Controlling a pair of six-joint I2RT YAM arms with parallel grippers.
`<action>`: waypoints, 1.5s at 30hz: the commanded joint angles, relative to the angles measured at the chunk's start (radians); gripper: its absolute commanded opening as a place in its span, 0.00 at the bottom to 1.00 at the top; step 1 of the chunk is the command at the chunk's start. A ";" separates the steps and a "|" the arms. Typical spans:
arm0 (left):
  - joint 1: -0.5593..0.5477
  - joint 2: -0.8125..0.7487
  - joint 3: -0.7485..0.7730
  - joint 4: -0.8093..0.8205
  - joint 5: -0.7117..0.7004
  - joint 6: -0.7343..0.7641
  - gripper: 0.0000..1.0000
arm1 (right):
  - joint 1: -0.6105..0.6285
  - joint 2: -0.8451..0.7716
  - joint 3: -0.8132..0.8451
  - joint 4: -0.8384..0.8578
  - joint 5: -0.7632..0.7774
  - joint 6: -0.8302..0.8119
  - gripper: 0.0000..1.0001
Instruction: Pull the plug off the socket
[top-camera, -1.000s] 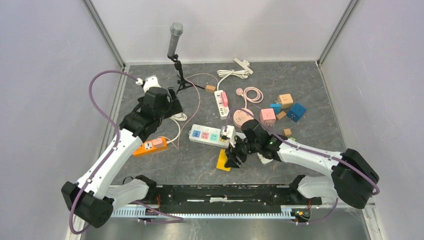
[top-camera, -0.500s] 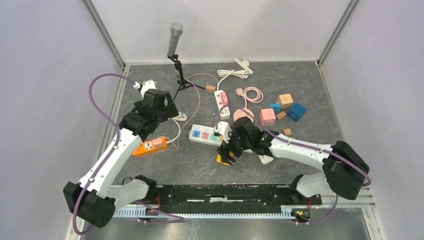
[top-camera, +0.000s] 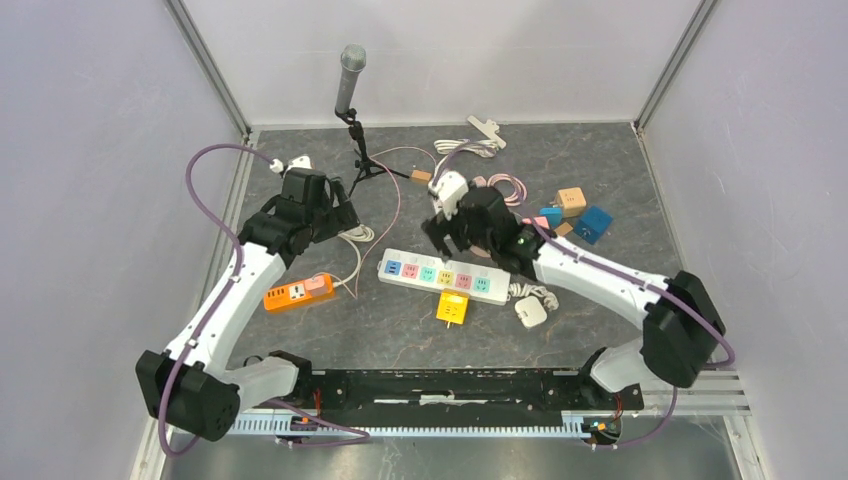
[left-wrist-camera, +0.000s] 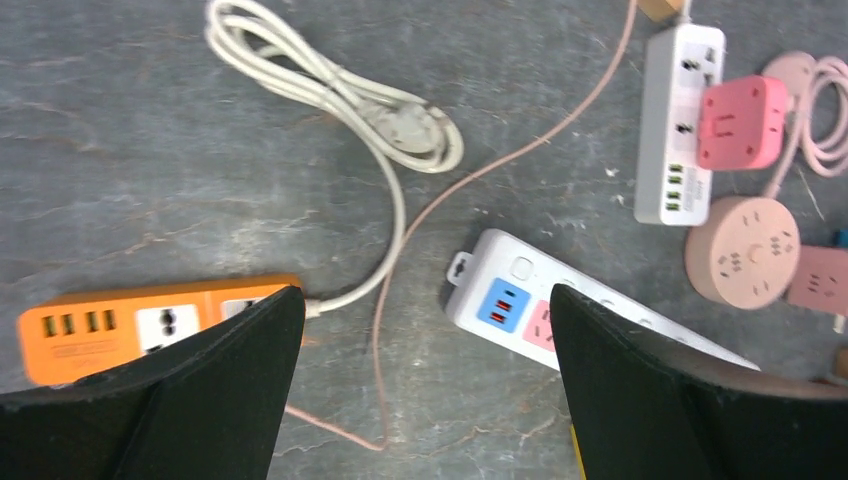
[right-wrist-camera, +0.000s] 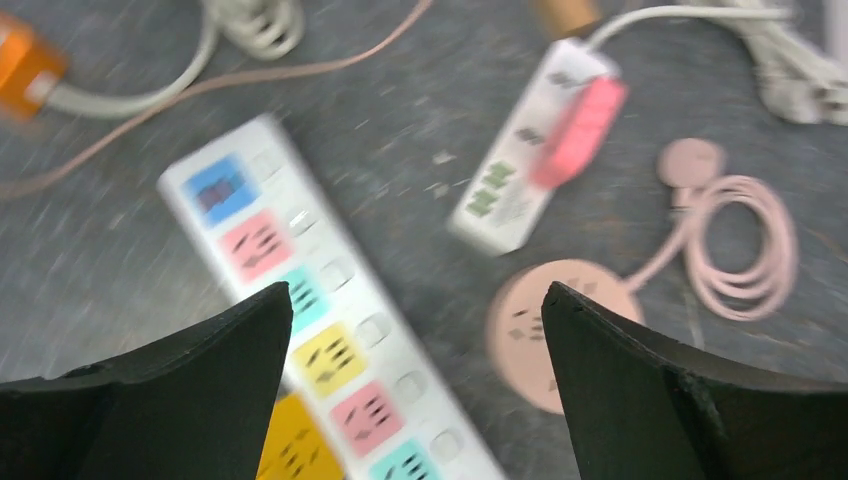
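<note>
right hand (right-wrist-camera: 415, 300), released, hangs over the power strip (top-camera: 444, 277); yellow plug (top-camera: 452, 309) lies just beside it; left hand (left-wrist-camera: 427, 295) released.

plug (top-camera: 452, 309): yellow, square, unplugged, flat on bench (top-camera: 380, 330) just beside socket strip (top-camera: 443, 277) near edge | socket strip: white, long, multicoloured outlets, flat
</note>
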 joint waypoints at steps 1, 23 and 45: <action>0.001 0.036 0.035 0.085 0.173 -0.001 0.96 | -0.086 0.100 0.149 0.002 0.194 0.130 0.97; -0.057 0.558 0.202 0.377 0.575 -0.178 0.71 | -0.243 0.578 0.532 -0.034 0.056 0.185 0.54; -0.129 0.891 0.361 0.440 0.516 -0.163 0.54 | -0.276 0.564 0.495 -0.080 -0.172 0.449 0.00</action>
